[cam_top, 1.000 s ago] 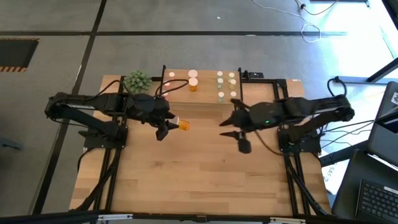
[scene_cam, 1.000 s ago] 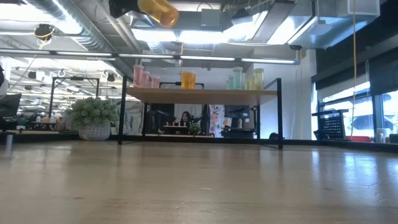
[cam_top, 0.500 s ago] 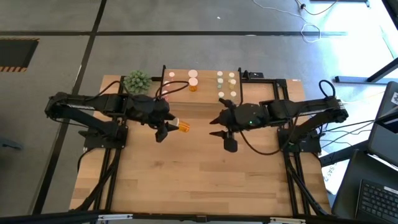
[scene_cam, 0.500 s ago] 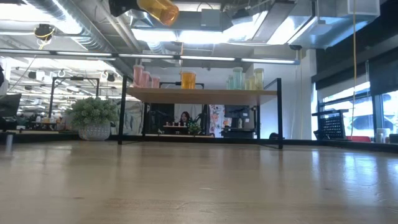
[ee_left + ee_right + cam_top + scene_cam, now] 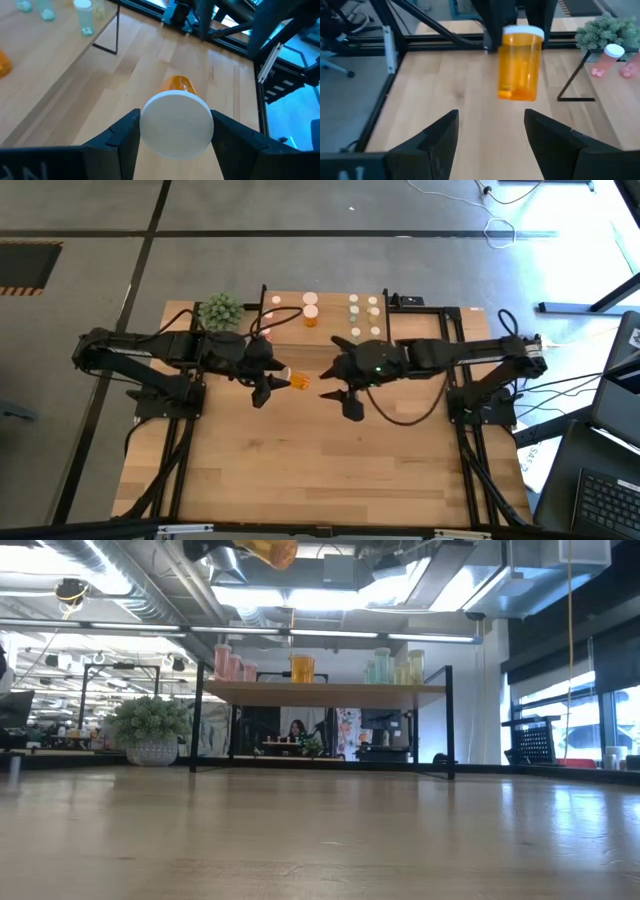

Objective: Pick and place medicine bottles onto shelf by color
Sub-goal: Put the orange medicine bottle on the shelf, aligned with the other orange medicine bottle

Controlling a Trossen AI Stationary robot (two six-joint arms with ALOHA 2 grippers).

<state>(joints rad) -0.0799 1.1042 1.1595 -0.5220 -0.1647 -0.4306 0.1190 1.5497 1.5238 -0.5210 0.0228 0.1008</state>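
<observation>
An orange medicine bottle point(image 5: 520, 65) with a white cap point(image 5: 176, 125) hangs high over the table's middle, with my left gripper point(image 5: 278, 380) shut on it. It also shows at the low view's top edge point(image 5: 270, 550). My right gripper point(image 5: 490, 135) stands open just to the bottle's right point(image 5: 330, 388), facing its bottom end and touching nothing. The shelf point(image 5: 325, 692) stands on its legs at the table's far edge. On it stand pink bottles point(image 5: 232, 662), two orange bottles point(image 5: 302, 668) and pale green bottles point(image 5: 395, 667). My left gripper pinches the bottle's cap end point(image 5: 150, 125) between its two fingers point(image 5: 122, 137), one on either side of the white cap. The fingers come about level from the table's left. The orange body point(image 5: 299, 381) sticks out beyond them toward the right, lifted clear of the table.
A spiky green potted plant point(image 5: 221, 310) stands at the shelf's left end. The bare wooden tabletop point(image 5: 320, 470) stretches from under the arms to the near edge. A laptop point(image 5: 610, 500) sits off the table at the right.
My right gripper has travelled toward the table's left and a little down, closing in on the orange bottle that my left gripper holds. The bottle stays lifted over the table's middle.
</observation>
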